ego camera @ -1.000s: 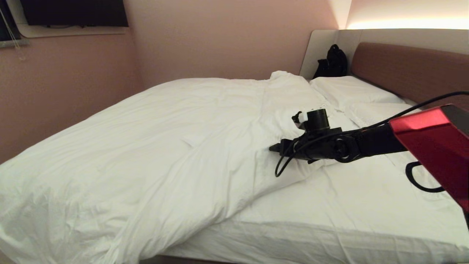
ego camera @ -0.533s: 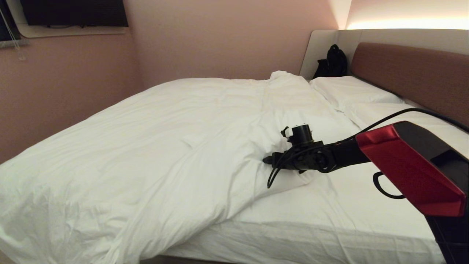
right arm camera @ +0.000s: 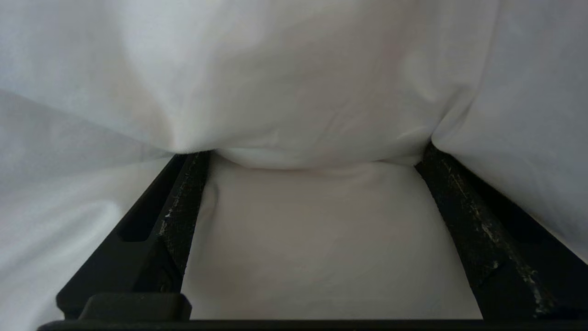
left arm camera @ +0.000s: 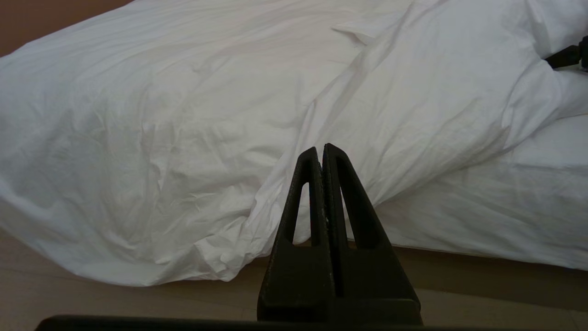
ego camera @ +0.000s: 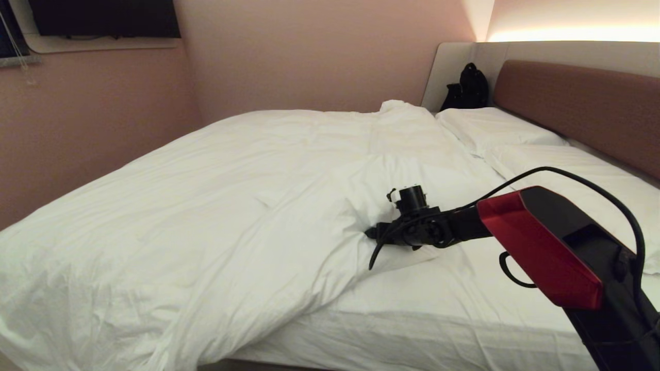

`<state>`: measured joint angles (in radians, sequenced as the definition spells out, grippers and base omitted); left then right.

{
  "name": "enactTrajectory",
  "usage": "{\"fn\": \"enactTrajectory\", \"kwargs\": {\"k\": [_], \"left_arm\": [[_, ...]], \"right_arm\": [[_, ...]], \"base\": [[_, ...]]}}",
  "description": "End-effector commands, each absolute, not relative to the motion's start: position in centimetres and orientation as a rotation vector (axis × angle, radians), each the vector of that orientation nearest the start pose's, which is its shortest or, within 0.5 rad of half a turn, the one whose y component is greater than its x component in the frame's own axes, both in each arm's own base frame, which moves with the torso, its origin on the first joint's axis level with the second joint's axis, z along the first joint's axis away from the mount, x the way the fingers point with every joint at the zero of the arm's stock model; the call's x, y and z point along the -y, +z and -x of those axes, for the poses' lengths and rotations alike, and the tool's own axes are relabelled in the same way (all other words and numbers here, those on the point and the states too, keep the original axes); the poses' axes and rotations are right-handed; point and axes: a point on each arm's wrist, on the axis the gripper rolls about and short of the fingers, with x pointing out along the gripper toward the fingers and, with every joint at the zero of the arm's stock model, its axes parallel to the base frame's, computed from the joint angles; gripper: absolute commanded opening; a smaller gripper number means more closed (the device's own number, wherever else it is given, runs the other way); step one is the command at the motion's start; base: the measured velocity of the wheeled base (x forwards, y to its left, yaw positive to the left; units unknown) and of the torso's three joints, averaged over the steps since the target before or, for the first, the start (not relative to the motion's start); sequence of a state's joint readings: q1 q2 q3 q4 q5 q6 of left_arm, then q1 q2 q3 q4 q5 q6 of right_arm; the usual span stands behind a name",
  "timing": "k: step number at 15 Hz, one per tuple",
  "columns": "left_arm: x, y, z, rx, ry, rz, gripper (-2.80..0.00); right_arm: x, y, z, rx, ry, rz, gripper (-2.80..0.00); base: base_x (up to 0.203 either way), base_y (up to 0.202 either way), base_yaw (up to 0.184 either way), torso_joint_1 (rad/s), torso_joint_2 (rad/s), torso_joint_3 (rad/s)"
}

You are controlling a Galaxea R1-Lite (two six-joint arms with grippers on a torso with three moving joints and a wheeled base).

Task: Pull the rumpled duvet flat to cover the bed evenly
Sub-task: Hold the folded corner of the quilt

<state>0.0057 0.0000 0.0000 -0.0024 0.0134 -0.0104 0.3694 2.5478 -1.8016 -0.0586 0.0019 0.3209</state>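
Note:
The white duvet (ego camera: 232,206) lies rumpled over the left part of the bed (ego camera: 464,314) and hangs off its near edge; the sheet on the right part is bare. My right gripper (ego camera: 369,235) reaches out low over the bed to the duvet's puffy edge. In the right wrist view it (right arm camera: 312,156) is open, its fingertips (right arm camera: 190,165) pressed into the duvet's (right arm camera: 298,82) fold, with flat white cloth between the fingers. My left gripper (left arm camera: 320,149) is shut and empty, parked in front of the bed's near side, facing the hanging duvet (left arm camera: 183,115).
Two white pillows (ego camera: 490,126) (ego camera: 567,165) lie at the brown headboard (ego camera: 577,103). A black bag (ego camera: 466,87) leans in the far corner. Pink walls close the bed's far side and foot. Beige floor (left arm camera: 115,303) runs along the near side.
My right arm has sunk and stretched further toward the duvet's edge, and its fingertips now press into the fold. The left gripper has kept still.

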Motion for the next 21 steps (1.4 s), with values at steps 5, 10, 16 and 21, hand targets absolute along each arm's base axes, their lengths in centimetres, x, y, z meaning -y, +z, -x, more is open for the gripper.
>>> {"fn": "enactTrajectory", "kwargs": {"k": [5, 10, 16, 21], "left_arm": [[0.0, 7.6, 2.3, 0.003, 0.020, 0.011, -2.80], [0.0, 7.6, 2.3, 0.003, 0.020, 0.011, -2.80], [0.0, 7.6, 2.3, 0.003, 0.020, 0.011, -2.80], [0.0, 7.6, 2.3, 0.003, 0.020, 0.011, -2.80]], "right_arm": [[-18.4, 1.5, -47.8, -0.786, 0.218, -0.164, 0.00], [-18.4, 1.8, -47.8, -0.778, 0.206, -0.162, -2.80], [-17.9, 5.5, -46.6, -0.733, 0.186, -0.180, -2.80], [-16.3, 9.1, -42.8, -0.752, 0.180, -0.169, -2.80]], "base": [[0.000, 0.000, 0.000, 0.000, 0.00, 0.000], [0.000, 0.000, 0.000, 0.000, 0.00, 0.000], [0.000, 0.000, 0.000, 0.000, 0.00, 0.000], [0.000, 0.000, 0.000, 0.000, 0.00, 0.000]]}}
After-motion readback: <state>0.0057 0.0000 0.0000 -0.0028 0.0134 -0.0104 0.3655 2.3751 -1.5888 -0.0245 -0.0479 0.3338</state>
